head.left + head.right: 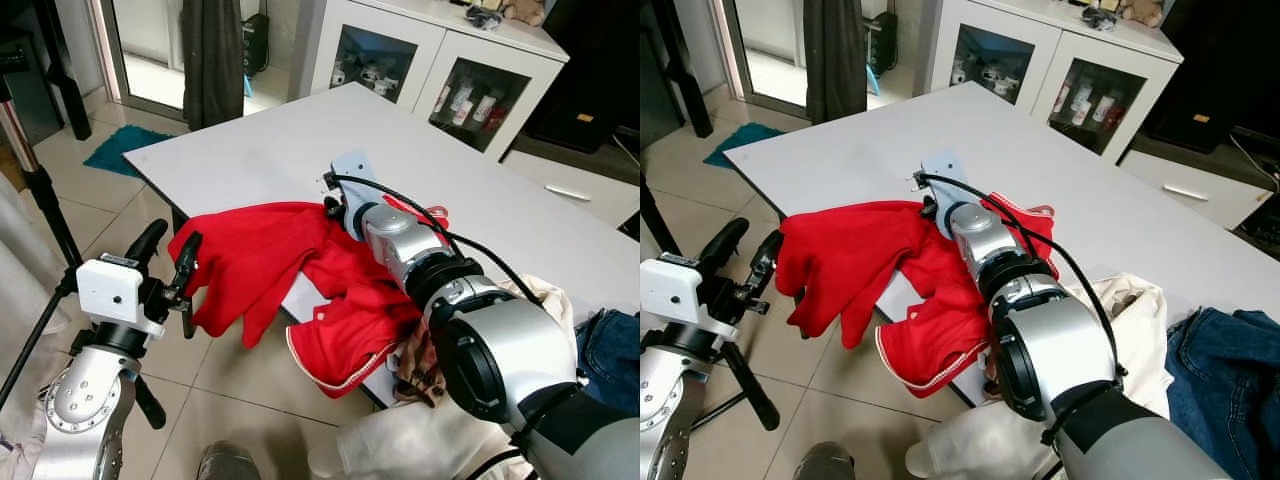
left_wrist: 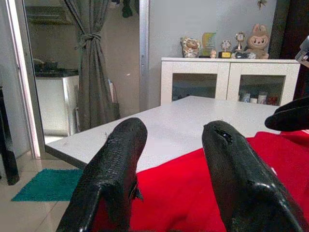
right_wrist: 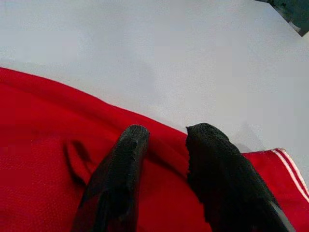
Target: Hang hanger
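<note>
Room: tiled floor (image 1: 215,375) of pale glossy squares; a dark curtain (image 1: 212,55) hangs by a sliding door; a teal mat (image 1: 122,148) lies near it.
Cabinet: white sideboard (image 1: 432,75) with glass-fronted doors, bottles behind the glass, plush toys on top.
Tabletop: broad, matte white slab (image 1: 300,140) with squared edges, set at an angle to the robot.
Garment: red knit shirt (image 1: 265,262) with white piping at the hem, crumpled at the near edge of the tabletop; one part droops over the edge toward the floor. Its long axis runs roughly along that near edge, from the robot's left to its right.
Hanger: cannot be made out in any view; only a red flap of the shirt with white piping shows beside the right arm.
Other laundry: cream cloth (image 1: 1135,300) and blue denim (image 1: 1230,375) heaped on the right.
Tripod: black legs and pole (image 1: 40,195) at far left.
Right end effector: (image 3: 164,137) textured black fingers slightly spread, tips held just above the red fabric near its border with the bare tabletop; no fabric visibly pinched.
Left end effector: (image 1: 168,262) fingers spread, held in the air off the tabletop's near edge, just beside the drooping red cloth, pointing toward it.
</note>
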Available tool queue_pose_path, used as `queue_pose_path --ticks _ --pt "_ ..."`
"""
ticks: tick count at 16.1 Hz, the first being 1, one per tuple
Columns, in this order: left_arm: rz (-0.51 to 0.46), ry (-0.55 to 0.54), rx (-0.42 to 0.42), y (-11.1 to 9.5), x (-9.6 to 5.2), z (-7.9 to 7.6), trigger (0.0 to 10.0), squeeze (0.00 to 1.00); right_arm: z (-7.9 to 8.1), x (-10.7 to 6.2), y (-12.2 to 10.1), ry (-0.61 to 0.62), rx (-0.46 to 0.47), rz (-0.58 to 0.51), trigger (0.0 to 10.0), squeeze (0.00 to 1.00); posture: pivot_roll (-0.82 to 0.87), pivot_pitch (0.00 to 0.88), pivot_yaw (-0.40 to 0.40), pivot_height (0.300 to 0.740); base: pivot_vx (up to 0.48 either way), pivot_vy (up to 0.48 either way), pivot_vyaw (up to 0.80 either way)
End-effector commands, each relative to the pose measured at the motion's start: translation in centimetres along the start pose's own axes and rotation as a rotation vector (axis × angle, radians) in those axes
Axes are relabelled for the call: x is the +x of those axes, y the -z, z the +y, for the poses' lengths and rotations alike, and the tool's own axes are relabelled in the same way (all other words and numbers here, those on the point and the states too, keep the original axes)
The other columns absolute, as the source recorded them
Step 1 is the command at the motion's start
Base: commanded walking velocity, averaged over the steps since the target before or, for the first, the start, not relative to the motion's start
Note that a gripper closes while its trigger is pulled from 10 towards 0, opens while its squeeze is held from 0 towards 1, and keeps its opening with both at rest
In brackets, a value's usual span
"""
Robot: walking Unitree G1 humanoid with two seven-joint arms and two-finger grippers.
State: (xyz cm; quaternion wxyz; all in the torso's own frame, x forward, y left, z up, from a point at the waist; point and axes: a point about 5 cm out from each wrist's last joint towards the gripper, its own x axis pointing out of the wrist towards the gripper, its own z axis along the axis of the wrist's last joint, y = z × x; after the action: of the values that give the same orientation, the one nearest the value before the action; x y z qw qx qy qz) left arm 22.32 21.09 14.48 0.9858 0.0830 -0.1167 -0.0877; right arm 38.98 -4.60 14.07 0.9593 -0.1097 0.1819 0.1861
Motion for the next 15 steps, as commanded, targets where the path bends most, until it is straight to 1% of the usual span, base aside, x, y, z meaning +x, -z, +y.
queue_pose_path --ticks 1,2,3,4,5,6,8,9,10,11,12,13,14,15 --pt "-0.02 0.022 0.005 -0.5 0.2 -0.5 10.0 0.0 -0.7 -0.1 0.4 0.022 0.021 0.02 10.0 0.0 0.4 0.024 -0.176 0.74 0.0 0.0 0.0" --pt "-0.02 0.022 0.005 -0.5 0.2 -0.5 10.0 0.0 -0.7 -0.1 0.4 0.022 0.021 0.02 10.0 0.0 0.4 0.024 -0.176 0.74 0.0 0.0 0.0" --pt "-0.019 0.022 0.005 -0.5 0.2 -0.5 10.0 0.0 -1.1 -0.1 0.5 0.054 0.035 0.023 10.0 0.0 0.4 0.024 -0.176 0.74 0.0 0.0 0.0" --pt "-0.013 0.059 0.0 -0.2 0.4 -1.2 10.0 0.0 1.0 -0.5 -2.8 -0.309 -0.016 -0.189 10.0 0.0 0.36 0.03 -0.161 0.74 0.0 0.0 0.0" --pt "-0.012 0.069 -0.001 -0.2 0.5 -1.4 10.0 0.0 1.7 -0.8 -3.7 -0.427 -0.053 -0.249 10.0 0.0 0.37 0.029 -0.164 0.74 0.0 0.0 0.0" --pt "-0.01 0.076 -0.001 -0.1 0.6 -1.5 10.0 0.0 2.4 -1.1 -4.0 -0.523 -0.093 -0.284 10.0 0.0 0.36 0.03 -0.163 0.74 0.0 0.0 0.0" --pt "-0.008 0.081 0.0 -0.1 0.7 -1.5 10.0 0.0 2.7 -1.2 -3.8 -0.569 -0.112 -0.285 10.0 0.0 0.36 0.03 -0.16 0.74 0.0 0.0 0.0" --pt "-0.008 0.085 0.001 -0.1 0.7 -1.5 10.0 0.0 2.9 -1.3 -3.6 -0.611 -0.126 -0.282 10.0 0.0 0.36 0.03 -0.159 0.74 0.0 0.0 0.0" --pt "-0.009 0.088 0.002 -0.1 0.7 -1.6 10.0 0.0 3.2 -1.5 -3.2 -0.682 -0.15 -0.27 10.0 0.0 0.36 0.03 -0.159 0.74 0.0 0.0 0.0" --pt "-0.009 0.092 0.003 -0.2 0.7 -1.6 10.0 0.0 3.5 -1.7 -2.7 -0.743 -0.182 -0.247 10.0 0.0 0.36 0.031 -0.158 0.74 0.0 0.0 0.0" --pt "-0.001 0.122 0.006 -0.3 0.5 -1.8 10.0 0.0 3.9 -2.0 -1.4 -0.847 -0.284 -0.177 10.0 0.0 0.36 0.031 -0.158 0.74 0.0 0.0 0.0" --pt "0.004 0.133 0.007 -0.3 0.4 -1.8 10.0 0.0 4.0 -2.0 -1.1 -0.86 -0.303 -0.16 10.0 0.0 0.36 0.031 -0.158 0.74 0.0 0.0 0.0" --pt "0.023 0.158 0.011 -0.3 0.0 -1.7 10.0 0.0 4.2 -2.2 -0.4 -0.919 -0.338 -0.12 10.0 0.0 0.36 0.031 -0.161 0.74 0.0 0.0 0.0" --pt "0.043 0.167 0.023 -0.3 -0.6 -1.3 10.0 0.0 4.5 -2.4 0.5 -0.992 -0.376 -0.074 10.0 0.0 0.36 0.03 -0.163 0.74 0.0 0.0 0.0"
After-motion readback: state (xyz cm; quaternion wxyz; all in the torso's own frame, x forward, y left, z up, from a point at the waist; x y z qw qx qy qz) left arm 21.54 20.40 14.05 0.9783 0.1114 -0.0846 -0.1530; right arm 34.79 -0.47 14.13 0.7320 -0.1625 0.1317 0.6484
